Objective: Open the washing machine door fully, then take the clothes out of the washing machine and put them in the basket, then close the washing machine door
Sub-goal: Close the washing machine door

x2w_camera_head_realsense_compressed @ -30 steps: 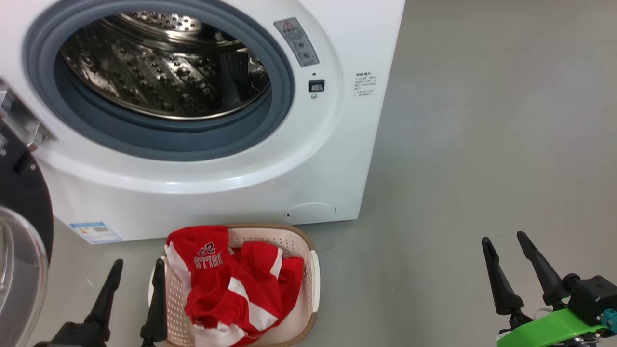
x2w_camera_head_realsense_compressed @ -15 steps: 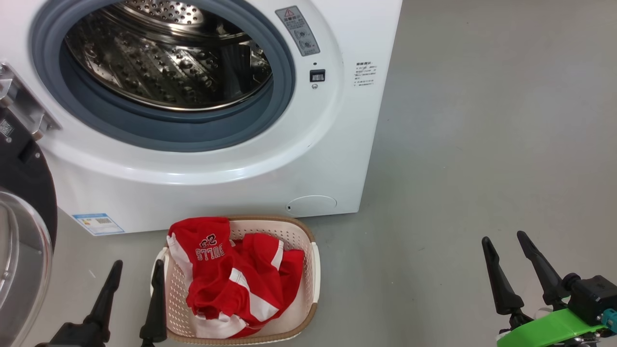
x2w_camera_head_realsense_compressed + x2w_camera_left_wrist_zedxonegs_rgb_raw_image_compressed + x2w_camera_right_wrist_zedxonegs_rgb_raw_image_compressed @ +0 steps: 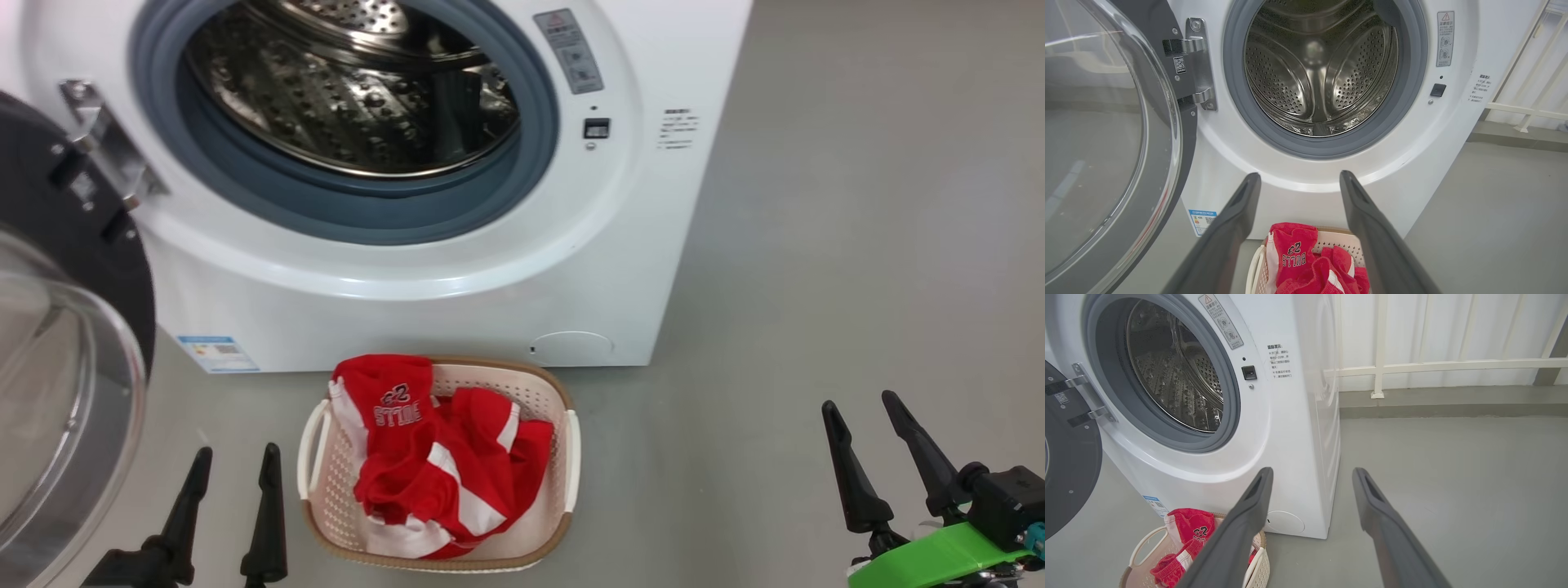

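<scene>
Standing open at the left, the washing machine door (image 3: 57, 384) is hung from a steel hinge (image 3: 106, 155), its glass bowl bulging out beside the left gripper (image 3: 236, 449); the washing machine (image 3: 457, 278) is set on a grey floor (image 3: 816, 245), and its perforated steel drum (image 3: 351, 90) is exposed inside the grey seal (image 3: 367, 224); the basket (image 3: 565, 457) is placed on the floor just in front of the machine's base, below the opening, and the clothes (image 3: 441, 482) are heaped inside it, a red fold with white lettering draped over the far left rim; the left gripper is held low between the basket and the door, its fingers parted and gripping nothing; the right gripper (image 3: 858, 399) is held well apart to the right over the floor, its fingers likewise spread and empty; a blue label (image 3: 216, 354) is stuck low on the machine's front, and a round cover (image 3: 571, 347) is set near the basket; a white railing (image 3: 1433, 365) is seen beyond the machine in the right wrist view.
</scene>
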Tool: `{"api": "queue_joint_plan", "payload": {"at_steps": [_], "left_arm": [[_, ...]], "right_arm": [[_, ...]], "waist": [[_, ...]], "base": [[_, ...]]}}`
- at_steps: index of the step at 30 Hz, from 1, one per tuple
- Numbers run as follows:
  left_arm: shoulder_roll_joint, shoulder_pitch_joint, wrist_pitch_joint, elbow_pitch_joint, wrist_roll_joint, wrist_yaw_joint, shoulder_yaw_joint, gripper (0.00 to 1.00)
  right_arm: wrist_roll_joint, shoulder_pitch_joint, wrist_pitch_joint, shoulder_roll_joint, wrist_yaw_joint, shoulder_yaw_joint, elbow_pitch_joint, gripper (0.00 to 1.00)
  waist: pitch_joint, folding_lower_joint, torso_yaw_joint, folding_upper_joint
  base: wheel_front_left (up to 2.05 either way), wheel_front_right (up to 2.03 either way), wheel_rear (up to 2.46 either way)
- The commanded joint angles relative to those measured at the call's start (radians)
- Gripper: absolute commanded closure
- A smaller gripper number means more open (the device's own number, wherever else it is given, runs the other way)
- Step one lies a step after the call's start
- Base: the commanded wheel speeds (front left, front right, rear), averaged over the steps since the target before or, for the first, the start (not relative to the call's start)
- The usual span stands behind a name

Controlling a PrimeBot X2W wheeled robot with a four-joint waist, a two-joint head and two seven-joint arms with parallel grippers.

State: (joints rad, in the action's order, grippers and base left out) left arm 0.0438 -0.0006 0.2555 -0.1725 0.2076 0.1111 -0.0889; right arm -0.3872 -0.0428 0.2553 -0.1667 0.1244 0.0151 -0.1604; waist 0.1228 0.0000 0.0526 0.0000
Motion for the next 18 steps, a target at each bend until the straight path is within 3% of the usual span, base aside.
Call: {"api": "queue_joint_plan", "payload": {"at_steps": [1,18], "left_arm": [[0.006,-0.017,0.006,0.019,0.016,-0.012,-0.022,0.0],[0.006,0.033,0.006,0.009,0.089,-0.058,0.047,0.0]], "right_arm": [[-0.012,0.003,0.006,-0.027,0.006,0.025,0.021,0.0],[-0.023,0.028,0.006,-0.047,0.006,0.085,-0.006,0.0]], "waist": [[-0.003,0.0,0.045,0.0],[-0.043,0.0,0.289,0.0]], "base": [[0.0,0.0,0.0],[0.0,0.0,0.0]]}}
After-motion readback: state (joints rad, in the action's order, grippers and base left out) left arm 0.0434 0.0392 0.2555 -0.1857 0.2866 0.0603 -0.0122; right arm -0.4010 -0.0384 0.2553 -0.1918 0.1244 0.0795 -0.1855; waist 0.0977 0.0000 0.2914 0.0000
